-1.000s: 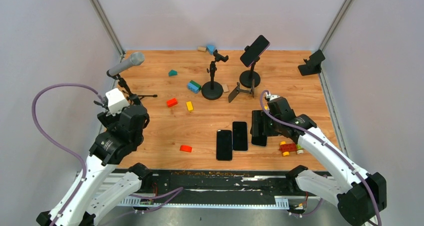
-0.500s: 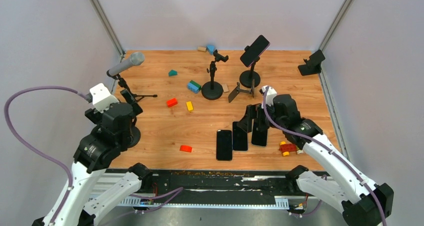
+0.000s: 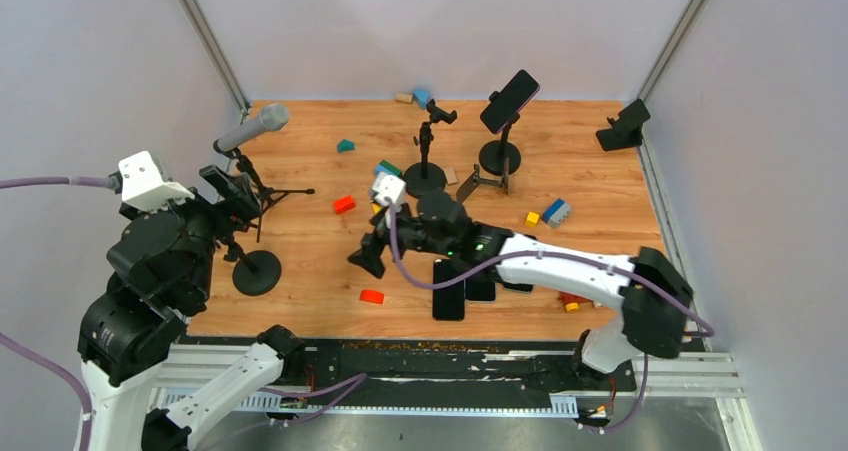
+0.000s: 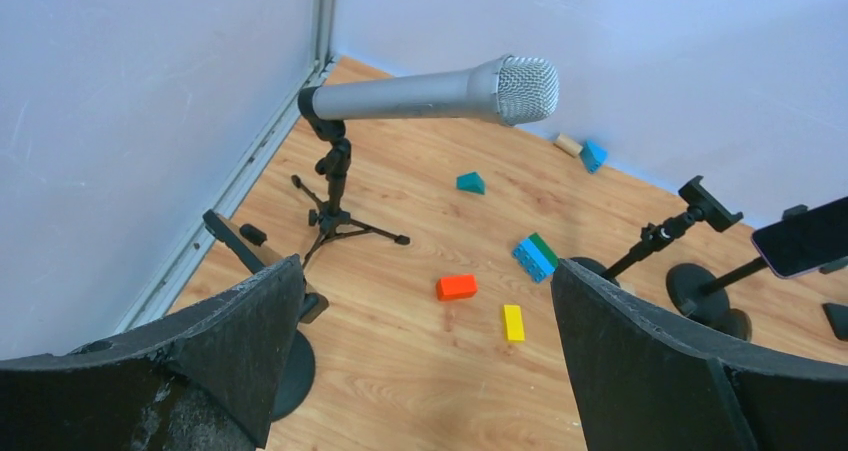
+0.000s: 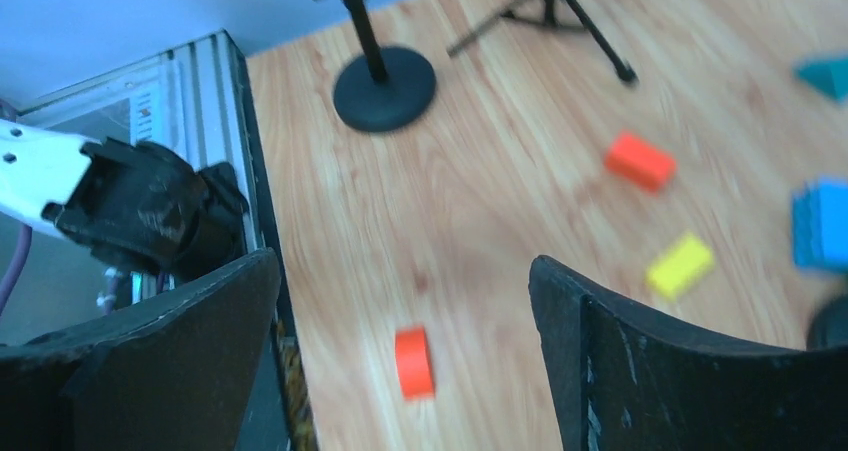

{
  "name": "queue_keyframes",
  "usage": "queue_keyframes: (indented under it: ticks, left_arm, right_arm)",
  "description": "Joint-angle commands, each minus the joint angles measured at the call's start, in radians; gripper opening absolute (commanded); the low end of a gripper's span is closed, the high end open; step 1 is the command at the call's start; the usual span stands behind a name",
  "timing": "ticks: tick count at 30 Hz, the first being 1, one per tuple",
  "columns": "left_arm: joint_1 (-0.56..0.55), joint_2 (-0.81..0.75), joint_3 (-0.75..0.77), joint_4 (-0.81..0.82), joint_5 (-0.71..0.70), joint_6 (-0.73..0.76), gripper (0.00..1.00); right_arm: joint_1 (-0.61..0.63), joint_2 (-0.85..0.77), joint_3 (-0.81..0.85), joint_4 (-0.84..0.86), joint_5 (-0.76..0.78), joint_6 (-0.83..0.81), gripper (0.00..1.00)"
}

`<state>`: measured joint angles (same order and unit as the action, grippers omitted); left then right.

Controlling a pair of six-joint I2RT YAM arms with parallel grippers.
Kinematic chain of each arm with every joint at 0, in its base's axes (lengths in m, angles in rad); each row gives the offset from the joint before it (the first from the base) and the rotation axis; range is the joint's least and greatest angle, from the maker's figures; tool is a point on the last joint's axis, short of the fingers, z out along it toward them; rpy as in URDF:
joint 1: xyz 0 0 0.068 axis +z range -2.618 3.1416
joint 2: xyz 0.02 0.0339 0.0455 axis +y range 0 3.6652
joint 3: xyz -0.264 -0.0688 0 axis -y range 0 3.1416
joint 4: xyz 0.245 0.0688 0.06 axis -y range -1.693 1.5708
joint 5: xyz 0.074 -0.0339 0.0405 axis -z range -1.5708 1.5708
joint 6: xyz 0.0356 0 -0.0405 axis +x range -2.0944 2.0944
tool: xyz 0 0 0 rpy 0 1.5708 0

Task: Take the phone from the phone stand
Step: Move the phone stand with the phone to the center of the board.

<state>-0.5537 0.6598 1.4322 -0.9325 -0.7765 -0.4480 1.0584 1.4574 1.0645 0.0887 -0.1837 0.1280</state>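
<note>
the phone (image 3: 509, 101) sits clamped at a tilt on top of the phone stand (image 3: 499, 157), at the far side of the table (image 3: 600, 201) and right of its middle, well apart from both of my grippers. from my left wrist i see it only at the right edge: dark screen, pinkish rim.

my right gripper (image 3: 368, 255) reaches across to the left over the middle of the table, jaws wide apart and holding nothing. through its wrist camera a small red block (image 5: 413, 361) lies on the wood below, between the two jaws, with an orange-red block (image 5: 640, 161) and a yellow block (image 5: 680, 264) farther off. my right arm passes over the flat phones (image 3: 448, 291) that lie side by side near the front edge.

my left gripper (image 4: 425, 271) is raised at the left side — also wide and empty. ahead of it stands the microphone (image 4: 430, 91), silver, level on its small tripod (image 4: 335, 221) by the left wall. an empty clamp stand (image 3: 425, 166) stands just left of the phone stand, and a round-based stand (image 3: 256, 271) is near my left arm.
</note>
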Motion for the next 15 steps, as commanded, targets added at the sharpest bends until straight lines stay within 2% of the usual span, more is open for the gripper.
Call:
queue_keyframes:
  ticks: [1, 6, 11, 15]
  left_arm:
    - [0.006, 0.029, 0.059, -0.036, 0.046, 0.063, 1.0]
    - [0.006, 0.021, 0.072, -0.053, 0.057, 0.094, 1.0]
    - [0.006, -0.009, 0.045, -0.047, 0.071, 0.123, 1.0]
    - [0.006, -0.025, 0.023, -0.044, 0.08, 0.142, 1.0]
  right_arm:
    - [0.097, 0.19, 0.152, 0.328, -0.033, -0.268, 0.96]
    - [0.147, 0.421, 0.28, 0.562, -0.059, -0.437, 0.93]
    - [0.147, 0.603, 0.45, 0.595, -0.068, -0.472, 0.89]
    - [0.148, 0.709, 0.597, 0.602, -0.013, -0.474, 0.83]
